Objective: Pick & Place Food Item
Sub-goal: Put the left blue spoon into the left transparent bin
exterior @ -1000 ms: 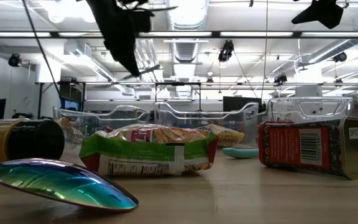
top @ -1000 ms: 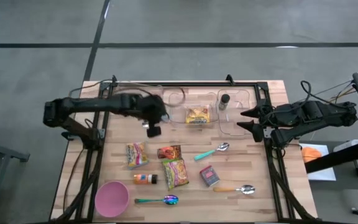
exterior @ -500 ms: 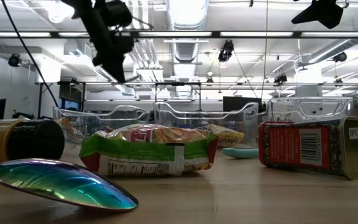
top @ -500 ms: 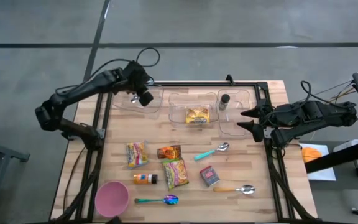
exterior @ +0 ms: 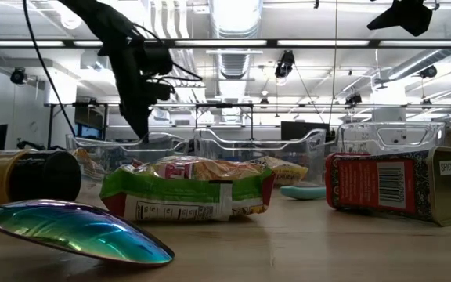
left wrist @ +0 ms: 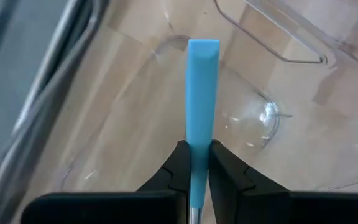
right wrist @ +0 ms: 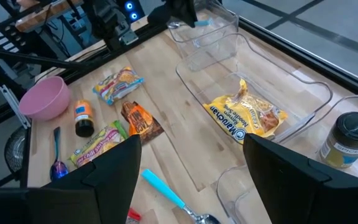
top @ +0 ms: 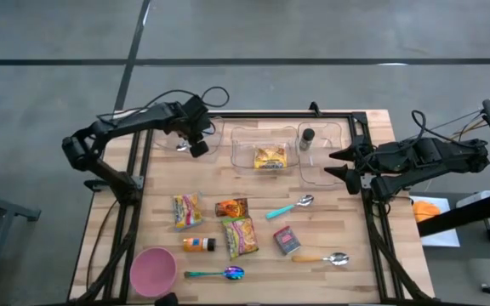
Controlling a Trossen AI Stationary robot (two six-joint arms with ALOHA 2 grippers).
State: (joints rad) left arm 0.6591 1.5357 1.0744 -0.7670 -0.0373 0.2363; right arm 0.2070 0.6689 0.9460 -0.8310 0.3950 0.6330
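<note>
From overhead I see a grey concrete floor (top: 49, 34) around my bench (top: 347, 280), crossed by dark seam lines (top: 134, 51). The bench top is pale wood planks inside a black metal frame (top: 262, 114). At bench level I look into a large open room: long fluorescent ceiling lights (exterior: 304, 43), a pale duct (exterior: 233, 16), hanging cables, and dark monitors (exterior: 300, 129) at the back.

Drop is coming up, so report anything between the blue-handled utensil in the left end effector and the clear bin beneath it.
Nothing visible stands in the way. The left end effector clamps the blue-handled utensil over the clear bin, and the bin floor beyond the handle shows bare.
</note>
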